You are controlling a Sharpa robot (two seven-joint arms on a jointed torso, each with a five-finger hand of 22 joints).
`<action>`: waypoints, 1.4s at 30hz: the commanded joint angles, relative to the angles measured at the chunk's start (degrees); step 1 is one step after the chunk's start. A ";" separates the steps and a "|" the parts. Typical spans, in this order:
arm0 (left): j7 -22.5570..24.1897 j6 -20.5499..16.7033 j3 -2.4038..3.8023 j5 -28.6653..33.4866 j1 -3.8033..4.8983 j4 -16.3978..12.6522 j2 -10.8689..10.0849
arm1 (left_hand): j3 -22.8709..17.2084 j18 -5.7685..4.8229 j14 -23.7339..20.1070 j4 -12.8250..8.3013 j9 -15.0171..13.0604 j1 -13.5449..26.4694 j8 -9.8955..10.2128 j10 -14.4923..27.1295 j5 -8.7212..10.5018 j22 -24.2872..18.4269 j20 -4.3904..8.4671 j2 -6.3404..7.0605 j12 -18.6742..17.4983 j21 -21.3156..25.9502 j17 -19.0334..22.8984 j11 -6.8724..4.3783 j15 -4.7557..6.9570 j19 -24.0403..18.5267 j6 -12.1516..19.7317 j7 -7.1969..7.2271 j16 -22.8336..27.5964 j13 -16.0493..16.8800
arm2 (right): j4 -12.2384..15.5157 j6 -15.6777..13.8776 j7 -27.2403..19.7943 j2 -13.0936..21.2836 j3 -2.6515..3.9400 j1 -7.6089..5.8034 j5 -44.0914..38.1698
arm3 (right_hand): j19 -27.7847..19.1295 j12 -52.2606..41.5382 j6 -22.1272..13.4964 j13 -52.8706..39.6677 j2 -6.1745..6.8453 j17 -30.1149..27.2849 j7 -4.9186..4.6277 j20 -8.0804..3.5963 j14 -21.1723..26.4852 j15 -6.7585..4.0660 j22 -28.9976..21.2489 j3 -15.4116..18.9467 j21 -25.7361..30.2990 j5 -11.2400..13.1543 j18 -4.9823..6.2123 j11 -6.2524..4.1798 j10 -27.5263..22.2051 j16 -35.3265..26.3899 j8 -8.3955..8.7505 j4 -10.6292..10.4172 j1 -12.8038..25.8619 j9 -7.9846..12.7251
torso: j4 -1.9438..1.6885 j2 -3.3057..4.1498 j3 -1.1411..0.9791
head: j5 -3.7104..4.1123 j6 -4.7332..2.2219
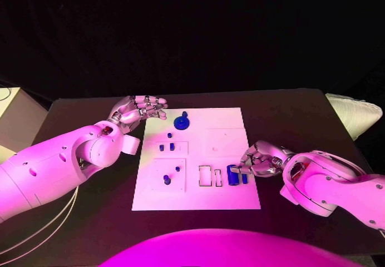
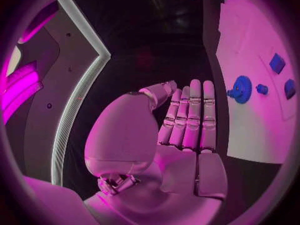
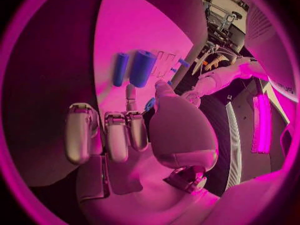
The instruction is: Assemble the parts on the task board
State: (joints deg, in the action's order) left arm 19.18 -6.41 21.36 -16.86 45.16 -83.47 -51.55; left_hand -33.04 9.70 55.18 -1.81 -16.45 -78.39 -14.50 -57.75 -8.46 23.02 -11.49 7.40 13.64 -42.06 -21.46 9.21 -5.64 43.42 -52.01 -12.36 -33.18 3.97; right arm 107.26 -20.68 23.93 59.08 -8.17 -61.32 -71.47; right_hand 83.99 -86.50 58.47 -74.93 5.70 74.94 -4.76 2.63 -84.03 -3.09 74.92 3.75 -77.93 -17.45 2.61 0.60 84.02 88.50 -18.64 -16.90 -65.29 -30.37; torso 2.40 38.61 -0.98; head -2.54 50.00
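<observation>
Two white robot arms reach in from opposite sides. Left hand (image 1: 141, 109) is raised w/ fingers (image 2: 190, 115) straight, close together, holding nothing. Right hand (image 1: 258, 160) is raised too, fingers (image 3: 119, 135) curled down; can't tell if it grips anything.

light: magenta wash, dim surround | glare: white plate (image 1: 201, 161) bright | wrist views: fisheye bending, dark rims

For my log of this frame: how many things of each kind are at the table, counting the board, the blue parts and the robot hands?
White task board: 1
Blue gear: 1
Other blue parts: at least 7, as far as the head view shows
Robot hands: 2, the left robot hand and the right robot hand
Total: at least 11
</observation>
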 commanded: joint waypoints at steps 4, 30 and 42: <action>0.95 1.64 0.03 0.14 -0.12 -0.15 0.01 | -0.08 0.72 -0.13 0.34 -0.03 0.42 -0.29 0.07 0.08 -0.11 0.15 0.12 0.26 0.43 -0.09 -0.12 -0.01 0.35 0.41 -0.09 -0.29 0.07 | 0.33 0.07 3.26 -0.74 0.02 0.23 -4.45 | 4.55 -1.67 0.94 -12.66 0.46 13.51 0.57 -0.62 -5.64 -0.79 11.90 1.62 -1.58 -0.28 -0.79 -0.67 4.30 0.86 -1.02 0.04 1.06 -0.60 | 0.02 0.01 -0.05 | -0.22 0.00; -0.21 3.77 0.03 -0.22 -0.30 0.08 0.17 | -0.02 0.72 -0.29 0.44 -0.35 0.40 -1.09 0.15 0.04 -0.43 0.16 0.03 0.48 0.88 -0.15 -0.24 0.03 0.55 -0.46 0.20 -0.36 0.06 | -2.42 8.60 6.90 -5.08 -0.09 1.10 -11.90 | 4.60 -1.88 0.42 -13.15 2.53 14.64 0.60 -0.72 -5.88 -0.83 12.33 4.54 -2.34 3.09 -0.92 -0.71 4.56 1.33 -1.79 -0.19 4.20 -1.50 | 0.03 -0.02 -0.04 | -2.12 0.00; -0.71 4.67 0.03 -0.40 -0.32 0.19 0.09 | 0.04 0.71 -0.34 0.46 -0.37 0.46 -1.15 0.21 0.06 -0.49 0.14 0.11 0.49 0.96 -0.15 -0.24 0.01 0.56 -0.47 0.20 -0.35 0.05 | -3.70 8.32 7.02 -6.74 -0.19 1.39 -12.93 | 4.60 -1.72 0.31 -13.08 0.46 14.86 0.65 -0.68 -5.92 -0.82 12.50 3.19 -2.56 0.67 -0.96 -0.73 4.47 1.42 -2.18 0.02 1.86 -1.88 | 0.07 0.00 0.00 | -2.27 0.00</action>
State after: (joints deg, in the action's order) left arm 18.48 -3.29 21.36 -16.98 44.86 -83.21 -51.54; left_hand -33.04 9.70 55.18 -1.48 -16.76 -78.39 -15.45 -57.75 -8.46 22.57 -11.27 7.40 13.93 -41.47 -21.54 9.21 -5.64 43.62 -52.22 -12.15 -33.17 3.96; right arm 104.02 -13.99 30.11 52.44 -8.01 -60.38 -83.13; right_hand 84.01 -88.25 59.04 -74.94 6.06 74.92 -4.11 2.46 -84.03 -3.50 74.94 7.05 -80.20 -17.41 2.61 0.27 83.90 89.54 -20.81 -16.80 -63.31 -32.36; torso 2.43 38.63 -0.98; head -4.77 50.00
